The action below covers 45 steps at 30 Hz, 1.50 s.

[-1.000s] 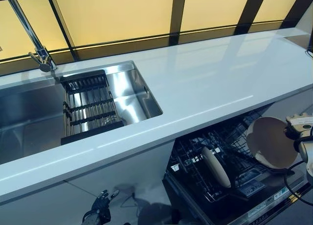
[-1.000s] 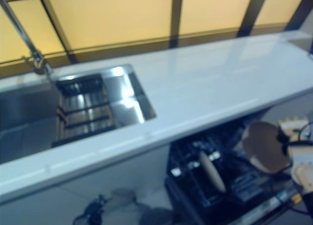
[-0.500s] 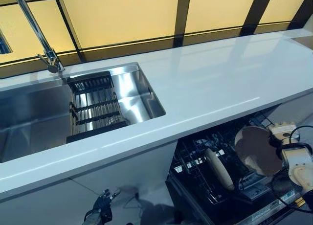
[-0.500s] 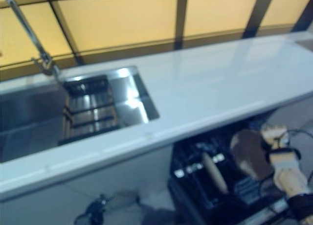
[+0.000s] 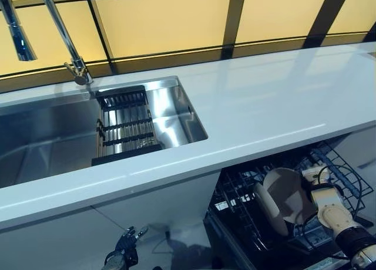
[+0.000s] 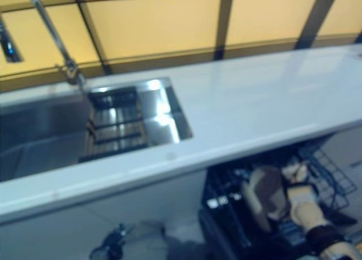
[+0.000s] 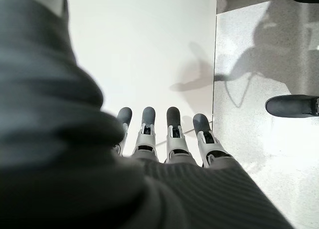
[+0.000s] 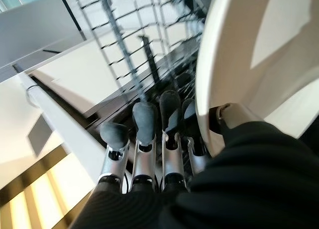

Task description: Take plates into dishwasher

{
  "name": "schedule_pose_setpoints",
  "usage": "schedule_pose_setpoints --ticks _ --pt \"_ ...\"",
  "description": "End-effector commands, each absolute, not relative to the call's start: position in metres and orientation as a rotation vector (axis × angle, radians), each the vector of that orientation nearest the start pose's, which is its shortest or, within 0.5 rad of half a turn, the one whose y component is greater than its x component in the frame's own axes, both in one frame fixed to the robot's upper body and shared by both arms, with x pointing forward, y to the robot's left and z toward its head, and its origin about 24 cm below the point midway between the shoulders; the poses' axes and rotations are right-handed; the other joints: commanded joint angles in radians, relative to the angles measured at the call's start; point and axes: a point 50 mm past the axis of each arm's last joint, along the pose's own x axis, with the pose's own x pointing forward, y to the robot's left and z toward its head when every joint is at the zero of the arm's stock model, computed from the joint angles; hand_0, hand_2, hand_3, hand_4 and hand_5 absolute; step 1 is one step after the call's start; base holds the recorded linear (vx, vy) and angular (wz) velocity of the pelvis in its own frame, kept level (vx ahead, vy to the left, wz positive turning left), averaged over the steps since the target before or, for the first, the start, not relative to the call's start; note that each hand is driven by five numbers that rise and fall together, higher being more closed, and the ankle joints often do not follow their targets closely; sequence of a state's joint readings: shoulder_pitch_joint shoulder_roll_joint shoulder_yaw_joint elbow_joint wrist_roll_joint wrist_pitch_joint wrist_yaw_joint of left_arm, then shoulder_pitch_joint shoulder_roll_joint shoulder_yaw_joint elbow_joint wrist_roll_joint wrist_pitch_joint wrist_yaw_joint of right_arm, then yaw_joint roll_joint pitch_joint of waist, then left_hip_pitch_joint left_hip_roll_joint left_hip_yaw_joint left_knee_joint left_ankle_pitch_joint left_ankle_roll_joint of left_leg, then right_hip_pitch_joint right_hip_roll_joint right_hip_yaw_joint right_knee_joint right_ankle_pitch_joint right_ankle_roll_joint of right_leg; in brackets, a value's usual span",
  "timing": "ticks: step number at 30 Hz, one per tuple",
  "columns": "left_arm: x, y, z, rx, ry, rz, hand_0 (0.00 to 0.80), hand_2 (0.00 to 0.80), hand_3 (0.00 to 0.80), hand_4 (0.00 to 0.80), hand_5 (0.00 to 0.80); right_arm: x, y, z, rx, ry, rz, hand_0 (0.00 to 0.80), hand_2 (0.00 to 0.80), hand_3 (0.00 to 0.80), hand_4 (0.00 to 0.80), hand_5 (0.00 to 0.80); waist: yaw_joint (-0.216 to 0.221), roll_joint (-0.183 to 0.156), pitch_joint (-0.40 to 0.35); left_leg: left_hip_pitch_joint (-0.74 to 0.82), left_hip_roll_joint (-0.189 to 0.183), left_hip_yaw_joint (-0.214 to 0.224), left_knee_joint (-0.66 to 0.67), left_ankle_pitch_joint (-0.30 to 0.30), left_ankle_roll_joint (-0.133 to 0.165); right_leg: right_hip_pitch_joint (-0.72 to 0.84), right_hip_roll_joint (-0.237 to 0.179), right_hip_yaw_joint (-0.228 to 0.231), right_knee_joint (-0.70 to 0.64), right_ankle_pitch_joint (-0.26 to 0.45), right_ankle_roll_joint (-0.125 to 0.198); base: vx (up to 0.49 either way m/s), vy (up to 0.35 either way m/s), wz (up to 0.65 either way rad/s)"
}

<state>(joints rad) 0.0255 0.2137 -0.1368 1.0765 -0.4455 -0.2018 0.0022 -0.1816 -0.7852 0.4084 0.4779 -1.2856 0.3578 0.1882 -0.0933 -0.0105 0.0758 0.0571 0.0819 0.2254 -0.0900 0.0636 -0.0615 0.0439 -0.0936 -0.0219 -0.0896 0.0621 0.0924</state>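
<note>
Right hand (image 5: 322, 195) is down in the lower right of the head view, pinching a cream plate (image 5: 288, 193). In its own wrist view the fingers (image 8: 144, 124) lie straight along one face of the plate (image 8: 259, 64) and the thumb presses the other, so it's clamped on the rim. The plate is held on edge, inside the dishwasher rack (image 5: 346, 179), just beside a second plate (image 5: 267, 206) already standing upright in the rack's wires to its left. Can't tell if the held plate is touching the rack tines or hanging just above them.

Left hand (image 5: 124, 249) is way off at the bottom edge, left of centre, low in front of the white cabinet front (image 5: 153, 208). Its wrist view shows the fingers (image 7: 172, 124) straight and relaxed, holding nothing, pointing at the white panel with grey floor (image 7: 259, 89) beside it.

Above the dishwasher runs the white counter (image 5: 264, 105), across the middle of the frame. The steel sink (image 5: 47, 135) is at the left with a black drainer rack (image 5: 124, 126) sitting in its right side, and the tap (image 5: 64, 35) curves up in the upper left. Yellow panels with dark frames fill the top.
</note>
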Motion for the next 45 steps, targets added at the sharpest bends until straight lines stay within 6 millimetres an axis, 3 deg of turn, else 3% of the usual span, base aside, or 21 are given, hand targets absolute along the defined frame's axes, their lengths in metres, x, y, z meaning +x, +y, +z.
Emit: schedule_pose_setpoints --ticks 1,16,27,28,30,31,36,45 --pt "0.149 0.227 -0.134 -0.048 0.818 0.223 0.000 0.000 0.000 0.000 0.000 0.282 -0.319 0.040 -2.188 0.711 0.016 0.800 0.800 0.800 0.800 0.800 0.034 -0.044 -0.016 0.037 -0.042 -0.043 0.003 -0.101 0.054 -0.047 -0.015 -0.027 0.002 0.049 0.066 0.013 0.000 0.16" --pt "0.150 0.221 -0.136 -0.040 0.829 0.182 0.000 0.000 0.000 0.000 0.000 0.282 -0.298 0.010 -2.026 0.823 0.140 0.800 0.800 0.800 0.800 0.800 0.061 -0.044 -0.020 0.033 -0.042 -0.066 0.003 -0.098 0.051 -0.043 -0.024 -0.045 0.002 0.047 0.065 0.002 0.001 0.02" --pt "0.150 0.226 -0.135 -0.038 0.828 0.204 0.000 0.000 0.000 0.000 0.000 0.282 -0.289 0.016 -1.912 0.776 0.169 0.800 0.800 0.800 0.800 0.800 0.047 -0.057 -0.017 0.036 -0.036 -0.057 0.003 -0.097 0.052 -0.048 -0.021 -0.033 0.002 0.052 0.067 0.000 0.000 0.00" --pt "0.149 0.226 -0.135 -0.038 0.828 0.207 0.000 0.000 0.000 0.000 0.000 0.282 -0.289 0.016 -1.896 0.780 0.176 0.731 0.731 0.731 0.731 0.731 0.045 -0.059 -0.017 0.036 -0.036 -0.056 0.003 -0.097 0.053 -0.048 -0.021 -0.030 0.002 0.053 0.067 0.000 0.000 0.00" --pt "0.149 0.226 -0.135 -0.044 0.827 0.218 0.000 0.000 0.000 0.000 0.000 0.280 -0.289 0.019 -1.873 0.783 0.173 0.066 0.066 0.066 0.066 0.066 0.041 -0.062 -0.015 0.038 -0.036 -0.054 0.003 -0.097 0.053 -0.047 -0.019 -0.026 0.002 0.053 0.067 0.000 0.000 0.00" --pt "0.148 0.227 -0.135 -0.046 0.826 0.225 0.000 0.000 0.000 0.000 0.000 0.280 -0.291 0.021 -1.861 0.778 0.165 0.000 0.000 0.000 0.000 0.000 0.038 -0.063 -0.013 0.040 -0.036 -0.052 0.003 -0.097 0.053 -0.047 -0.019 -0.023 0.002 0.054 0.067 0.000 0.000 0.00" --pt "0.150 0.232 -0.133 -0.052 0.812 0.254 0.000 0.000 0.000 0.000 0.000 0.285 -0.299 0.048 -1.862 0.748 0.125 0.000 0.000 0.000 0.000 0.000 0.026 -0.070 -0.005 0.043 -0.033 -0.048 0.003 -0.098 0.054 -0.048 -0.016 -0.011 0.002 0.058 0.067 0.000 0.000 0.00" --pt "0.141 0.249 -0.133 -0.073 0.805 0.338 0.000 0.000 0.000 0.000 0.000 0.276 -0.321 0.135 -1.956 0.633 -0.041 0.000 0.000 0.000 0.000 0.000 -0.027 -0.085 0.002 0.049 -0.028 -0.022 0.003 -0.101 0.052 -0.054 -0.002 0.029 0.002 0.063 0.068 0.007 0.004 -0.03"
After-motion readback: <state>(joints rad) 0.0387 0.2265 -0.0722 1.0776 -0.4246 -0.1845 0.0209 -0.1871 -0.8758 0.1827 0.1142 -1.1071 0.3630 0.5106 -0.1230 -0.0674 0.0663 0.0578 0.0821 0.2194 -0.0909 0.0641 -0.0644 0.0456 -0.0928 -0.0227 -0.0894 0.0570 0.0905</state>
